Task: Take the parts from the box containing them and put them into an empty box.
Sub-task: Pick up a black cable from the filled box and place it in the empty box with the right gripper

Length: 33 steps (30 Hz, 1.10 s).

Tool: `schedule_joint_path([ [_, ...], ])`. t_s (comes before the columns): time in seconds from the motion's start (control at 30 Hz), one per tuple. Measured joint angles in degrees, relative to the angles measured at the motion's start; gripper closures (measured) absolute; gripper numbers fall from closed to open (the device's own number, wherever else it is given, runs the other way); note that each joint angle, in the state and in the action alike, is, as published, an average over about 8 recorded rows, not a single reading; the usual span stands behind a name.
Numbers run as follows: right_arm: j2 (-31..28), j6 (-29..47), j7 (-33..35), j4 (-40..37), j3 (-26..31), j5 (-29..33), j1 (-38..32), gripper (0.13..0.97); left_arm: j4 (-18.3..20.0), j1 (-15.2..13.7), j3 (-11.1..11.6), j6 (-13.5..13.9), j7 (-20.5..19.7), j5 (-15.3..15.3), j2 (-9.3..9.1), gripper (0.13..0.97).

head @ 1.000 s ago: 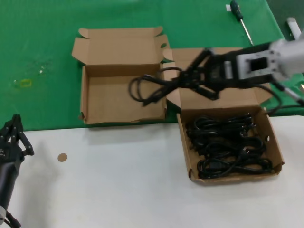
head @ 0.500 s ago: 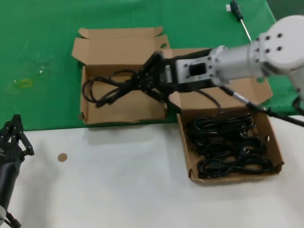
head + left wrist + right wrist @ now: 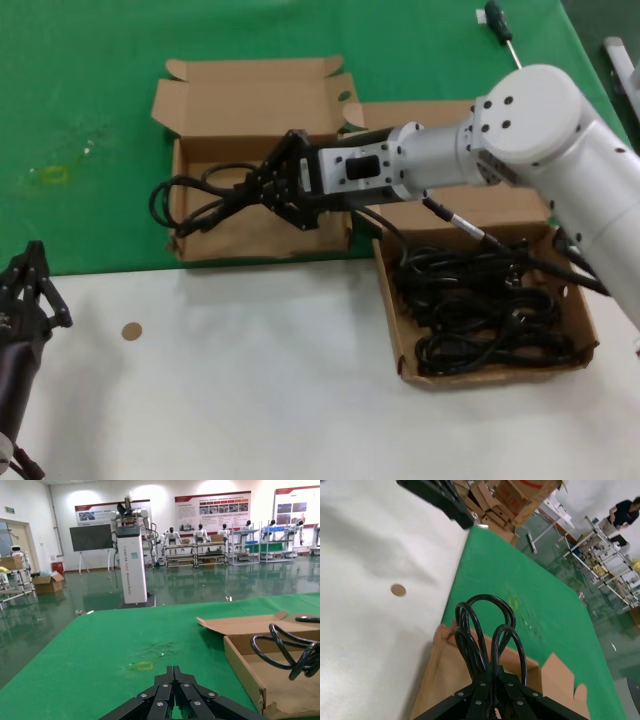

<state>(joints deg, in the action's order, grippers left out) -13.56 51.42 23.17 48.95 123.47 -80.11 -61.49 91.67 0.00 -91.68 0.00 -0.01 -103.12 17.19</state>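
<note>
- Right gripper [image 3: 262, 190] clamped on a coiled black power cord [image 3: 190, 200] — hanging over the left side of the ragged-fronted empty box [image 3: 205, 246].
- More cords [image 3: 480, 310] piled in the straight-walled box [image 3: 583, 310].
- Left gripper [image 3: 30, 290] parked low at left, fingers together.

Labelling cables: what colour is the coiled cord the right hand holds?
Black: the coiled power cord in the right hand, clearest in the head view.

We see a table, half green cloth [image 3: 90, 80], half white surface [image 3: 250, 380], carrying 2 shallow brown cardboard boxes [image 3: 200, 245] [image 3: 588, 320], a black-handled screwdriver [image 3: 503, 32] and a small round brown disc [image 3: 131, 331].
</note>
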Motion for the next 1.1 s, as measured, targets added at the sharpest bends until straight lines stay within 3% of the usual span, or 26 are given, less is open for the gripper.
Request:
schedule_joint_path([
  [0.3,3.2,-2.4,5.8,-9.8,-0.8,-0.7,-2.5,0.936,0.0,0.0,0.0,0.0,0.0,0.0,0.00,0.945],
  [0.63,4.4,-3.7,9.1,-13.4,-1.4,-1.0,-3.3,0.936,0.0,0.0,0.0,0.0,0.0,0.0,0.00,0.945],
  [0.93,4.9,-4.4,10.9,-14.5,-2.0,-1.4,-3.5,0.875,0.0,0.0,0.0,0.0,0.0,0.0,0.00,0.945],
  [1.1,4.0,-3.9,9.6,-12.0,-2.1,-1.5,-2.8,0.794,0.0,0.0,0.0,0.0,0.0,0.0,0.00,0.945],
])
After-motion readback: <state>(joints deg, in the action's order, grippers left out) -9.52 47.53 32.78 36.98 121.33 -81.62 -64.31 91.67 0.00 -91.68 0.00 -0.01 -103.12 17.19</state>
